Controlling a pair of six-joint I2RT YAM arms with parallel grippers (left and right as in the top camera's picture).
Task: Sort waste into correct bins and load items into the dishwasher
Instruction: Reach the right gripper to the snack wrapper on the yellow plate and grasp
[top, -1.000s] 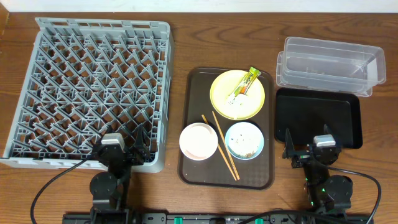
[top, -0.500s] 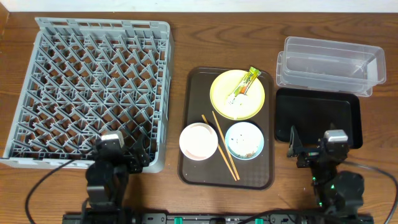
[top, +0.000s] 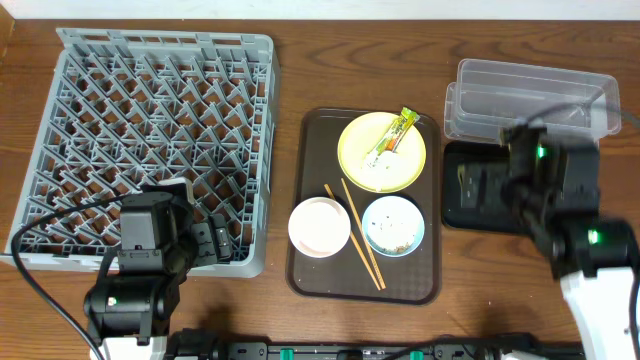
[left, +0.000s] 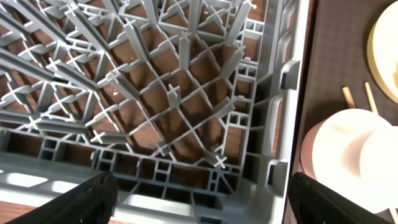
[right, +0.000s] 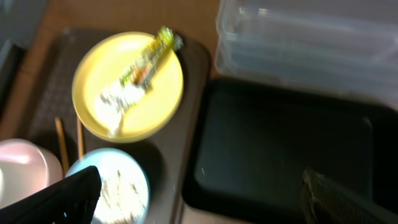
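Observation:
The grey dish rack (top: 150, 140) lies at the left. On the brown tray, the yellow plate (top: 400, 165) holds the yellow-green wrapper (top: 393, 130) and the white tissue (right: 115, 102). In front stand the white bowl (top: 319, 227), the chopsticks (top: 355, 232) and the light-blue bowl (top: 393, 225) with crumbs. I cannot make out the small cup. The clear tub (top: 530, 105) and the black tray (top: 465, 160) are at the right. My left gripper (left: 205, 199) is open above the rack's front right corner. My right gripper (right: 202, 196) is open above the black tray's left part.
The brown serving tray (top: 315, 150) sits between the rack and the bins. My right arm covers most of the black tray in the overhead view. Bare wooden table shows along the front edge and between the tray and the bins.
Both arms have risen from the front edge. The left gripper turned over the rack's corner. The right gripper moved back over the black tray.

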